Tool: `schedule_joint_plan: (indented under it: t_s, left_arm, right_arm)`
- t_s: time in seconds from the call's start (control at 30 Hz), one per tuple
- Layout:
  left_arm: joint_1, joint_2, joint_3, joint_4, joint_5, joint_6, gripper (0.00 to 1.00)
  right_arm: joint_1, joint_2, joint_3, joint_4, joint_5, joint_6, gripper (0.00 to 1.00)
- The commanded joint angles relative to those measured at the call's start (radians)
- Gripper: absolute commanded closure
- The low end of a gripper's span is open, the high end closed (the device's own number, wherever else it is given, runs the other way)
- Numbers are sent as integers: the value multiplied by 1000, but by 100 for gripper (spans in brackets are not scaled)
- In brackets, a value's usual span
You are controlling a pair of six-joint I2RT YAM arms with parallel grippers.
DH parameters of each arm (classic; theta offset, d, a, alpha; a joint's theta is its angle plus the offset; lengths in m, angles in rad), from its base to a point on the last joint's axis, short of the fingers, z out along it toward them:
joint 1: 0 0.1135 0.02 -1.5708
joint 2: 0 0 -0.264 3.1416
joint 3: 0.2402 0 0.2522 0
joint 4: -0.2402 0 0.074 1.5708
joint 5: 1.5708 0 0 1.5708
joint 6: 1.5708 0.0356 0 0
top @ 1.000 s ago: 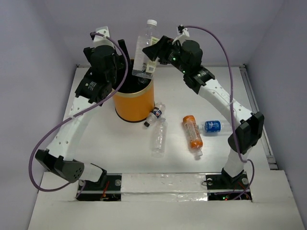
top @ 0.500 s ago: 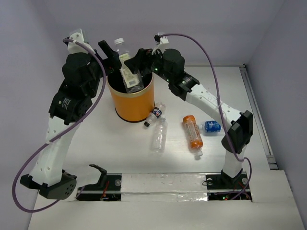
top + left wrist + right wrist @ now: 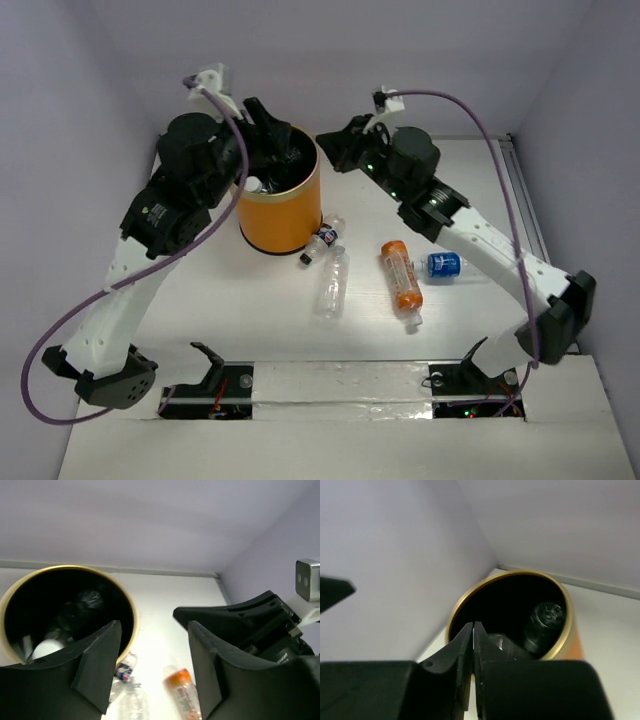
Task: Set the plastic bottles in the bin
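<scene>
Though dark inside, bin [image 3: 282, 218] with bottles [image 3: 543, 619].

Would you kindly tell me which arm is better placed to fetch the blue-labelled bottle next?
Right. The blue-labelled bottle lies beside the right arm's forearm, while the left gripper hangs over the bin, farther off. The right gripper would first need to open.

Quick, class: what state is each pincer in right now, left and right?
Left pincer: open, holding nothing.
Right pincer: closed, holding nothing.
</scene>
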Motion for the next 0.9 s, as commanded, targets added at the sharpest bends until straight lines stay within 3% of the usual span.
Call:
schedule_joint_plan:
  t_s: [0.0,0.13,0.2,0.3,0.4,0.43,0.5,0.53,0.57,0.6,0.63,0.67,0.7,0.8,0.87]
  left_arm:
    - [-127,34,-48,73,30,53,50]
    - [-237,48,-162,103,8,39,63]
    - [-266,44,-241,119,25,10,76]
    - [-314,36,-327,91,30,-39,88]
    - [-359,47,-405,30,48,-91,91]
    - [-388,56,-426,16,51,-105,90]
    - [-411,66,-488,-22,51,-145,86]
    - [-411,74,-510,-31,44,-163,82]
    - [-411,76,-534,-39,41,-179,69]
    - [-411,83,-574,-41,39,-194,61]
    - [-411,100,-587,-44,37,-218,52]
    - [-411,112,-597,-45,31,-228,33]
    - [-411,123,-616,-42,27,-238,24]
    - [-411,175,-633,-27,25,-257,8]
    - [-411,220,-636,-27,18,-260,6]
  right_arm:
    - [0,-176,-154,5,72,2,97]
    - [0,-390,-399,-186,154,83,100]
    - [0,-523,-534,-268,184,169,100]
    - [0,-653,-630,-443,207,279,100]
    - [-10,-686,-711,-583,161,346,97]
    - [-10,-686,-742,-621,140,357,90]
    - [-19,-678,-768,-637,126,375,71]
    - [-19,-671,-774,-643,124,375,53]
    - [-31,-651,-774,-647,122,370,21]
    - [-42,-631,-767,-652,119,358,14]
    - [-54,-608,-754,-660,115,331,8]
    - [-77,-558,-724,-673,107,309,2]
    - [-89,-531,-707,-680,107,271,1]
    - [-161,-444,-656,-686,98,207,0]
    - [-213,-413,-641,-670,67,148,0]
